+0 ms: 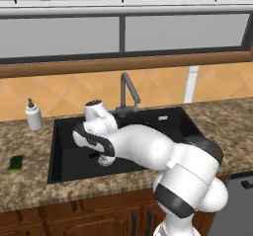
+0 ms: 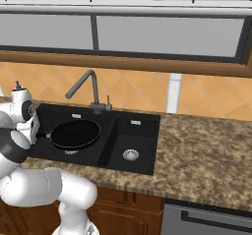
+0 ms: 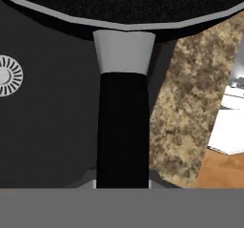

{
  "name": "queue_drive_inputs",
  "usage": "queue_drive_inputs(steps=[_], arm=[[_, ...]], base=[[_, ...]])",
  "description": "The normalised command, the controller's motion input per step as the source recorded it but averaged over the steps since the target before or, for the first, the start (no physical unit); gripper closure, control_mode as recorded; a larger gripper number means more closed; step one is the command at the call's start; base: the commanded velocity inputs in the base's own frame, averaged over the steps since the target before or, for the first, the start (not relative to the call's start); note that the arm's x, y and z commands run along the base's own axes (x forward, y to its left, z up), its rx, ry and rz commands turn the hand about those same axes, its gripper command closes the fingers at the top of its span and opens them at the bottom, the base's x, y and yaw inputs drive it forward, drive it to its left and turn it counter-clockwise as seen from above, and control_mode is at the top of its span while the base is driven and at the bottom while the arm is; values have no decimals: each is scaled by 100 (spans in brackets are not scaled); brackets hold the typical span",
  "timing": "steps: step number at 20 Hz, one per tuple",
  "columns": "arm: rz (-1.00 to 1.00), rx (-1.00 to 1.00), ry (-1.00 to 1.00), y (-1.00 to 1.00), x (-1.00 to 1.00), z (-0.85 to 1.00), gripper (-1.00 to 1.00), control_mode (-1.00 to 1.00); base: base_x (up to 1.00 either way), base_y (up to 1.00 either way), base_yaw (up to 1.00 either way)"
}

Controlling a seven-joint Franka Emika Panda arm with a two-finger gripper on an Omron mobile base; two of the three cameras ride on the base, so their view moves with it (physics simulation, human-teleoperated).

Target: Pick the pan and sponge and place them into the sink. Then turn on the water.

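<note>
In the left base view the white arm covers the near middle of the black double-basin sink [image 1: 64,146], hiding the tool and the right drain. In the right base view the arm hides the handle end of the round black frying pan [image 2: 75,133]. In the hand view the pan's bowl is cut off by the top edge. The small green sponge [image 1: 16,163] on the left of the speckled stone desk [image 1: 29,190] is too small for detail.

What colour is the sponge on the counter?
Green, the sponge shows best in the left base view.

The claw [image 3: 122,184] grips the pan [image 3: 123,127] by its handle above the sink [image 3: 47,127].
</note>
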Motion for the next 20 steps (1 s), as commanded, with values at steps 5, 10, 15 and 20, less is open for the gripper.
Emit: queue_drive_inputs(steps=[5,10,15,20], arm=[[-14,1,-11,15,57,-27,100,-100],[-13,3,-9,2,62,-34,100,-100],[-14,3,-5,12,43,-52,100,-100],[-10,0,-8,44,20,-39,100,-100]], base=[[0,0,0],[0,0,0],[0,0,0],[0,0,0]])
